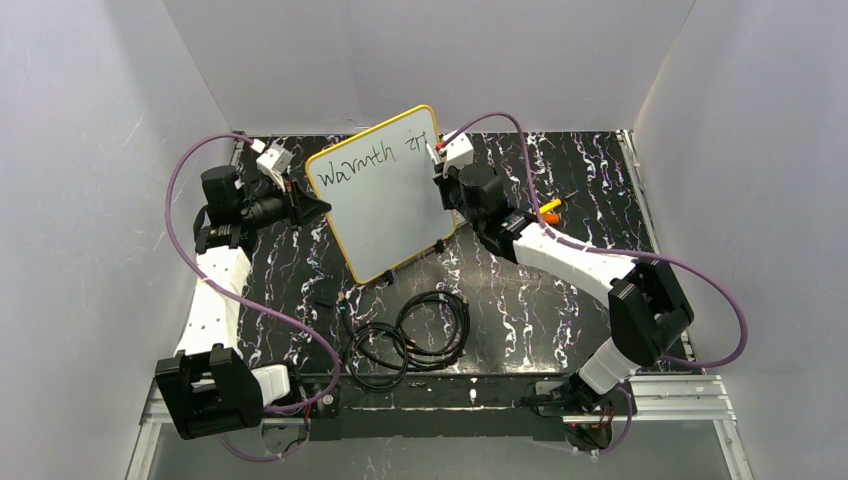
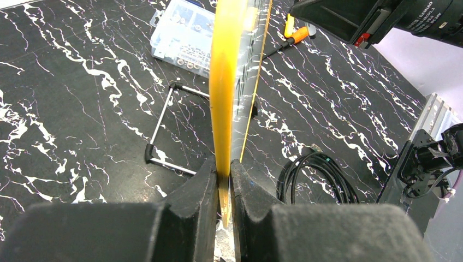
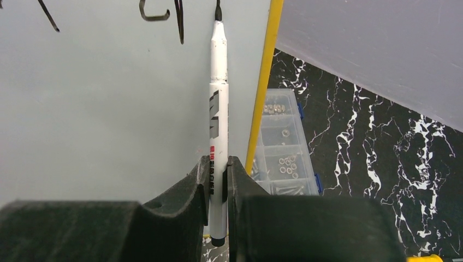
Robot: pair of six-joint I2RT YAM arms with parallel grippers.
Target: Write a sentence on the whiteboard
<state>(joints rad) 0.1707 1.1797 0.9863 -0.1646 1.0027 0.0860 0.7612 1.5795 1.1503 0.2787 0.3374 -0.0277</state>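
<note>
- Two words show on the board so far, "Warmth" and the start of the next. The sentence [image 1: 368, 162] runs along the top of the whiteboard [image 1: 390, 215], which stands tilted up off the table [image 1: 560, 300] near the back, between your two arms.
- Your step now, by my read, is finishing that second word. Rest the marker [image 3: 218, 98] tip lightly on the white face and make short strokes.
- Watch the yellow frame [image 3: 265, 109] just beside the tip — you're running out of room there, so plan to drop to a new line.
- Left gripper [image 2: 224, 183]: clenched on the board's yellow edge, which is pinched between both fingers. That's your brace, so don't let it twist when you press.
- Right gripper [image 3: 218, 180]: clamped around the marker's barrel low down — the tip meets the board right beside the last black strokes.
</note>
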